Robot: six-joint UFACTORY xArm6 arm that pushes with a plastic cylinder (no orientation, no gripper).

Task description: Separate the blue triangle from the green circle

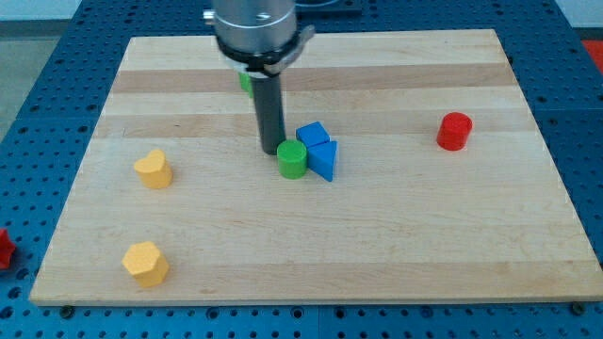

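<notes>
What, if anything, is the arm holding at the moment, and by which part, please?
Nothing is held. My tip only pushes; it stands just above-left of the green circle, which sits against the blue triangle.

Wooden board, pale, lying on a blue perforated table. Blocks on it: blue cube near the middle; red cylinder toward the view's right, well apart from the others; yellow heart at the view's left; yellow hexagon-like block below it, near the view's bottom. One further green block near the view's top (mostly hidden, shape unclear).
</notes>
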